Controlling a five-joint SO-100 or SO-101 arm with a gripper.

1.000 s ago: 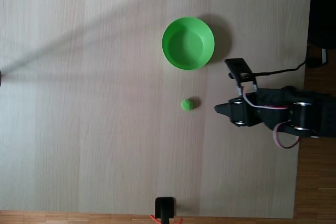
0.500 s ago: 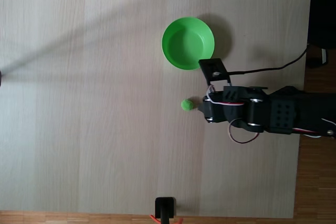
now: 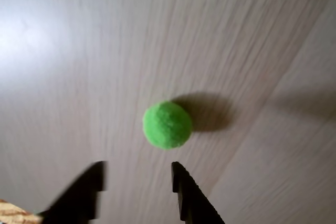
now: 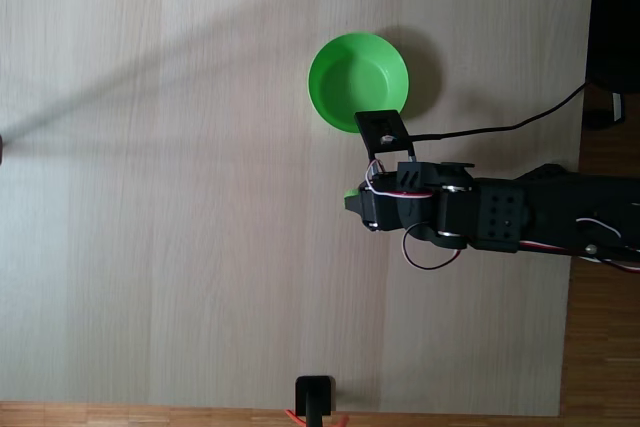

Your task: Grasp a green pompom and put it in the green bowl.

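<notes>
- Since the green pompom (image 3: 167,124) is basically a round ball, there's no long axis and no way it points; it looks the same all around, just a fuzzy little sphere sitting on the table (image 3: 79,51).
- In the wrist view the pompom sits just beyond the tips of the gripper (image 3: 137,174), slightly right of the middle of the gap. It isn't between the fingers, and nothing is touching it as far as I can see.
- The pincer is spread: two dark fingers (image 3: 181,187) come up from the bottom edge with a clear strip of bare table between them, and that gap looks wider than the pompom. The left finger is blurry.
- In the fixed view the arm (image 4: 500,215) reaches in from the right, and the gripper's front end (image 4: 352,205) covers most of the pompom (image 4: 349,193); only a sliver of green peeks out at the upper left of the black tip.
- The green bowl (image 4: 335,82) sits on the table up from the gripper in the fixed view, apart from the pompom. A black bracket on the arm overlaps its lower rim in the picture.
- Textures: the pompom is soft and fuzzy with a matte surface, and it throws a shadow to its right in the wrist view. The bowl is smooth plastic, round, with a flat bottom. The table is pale wood with fine straight grain.
</notes>
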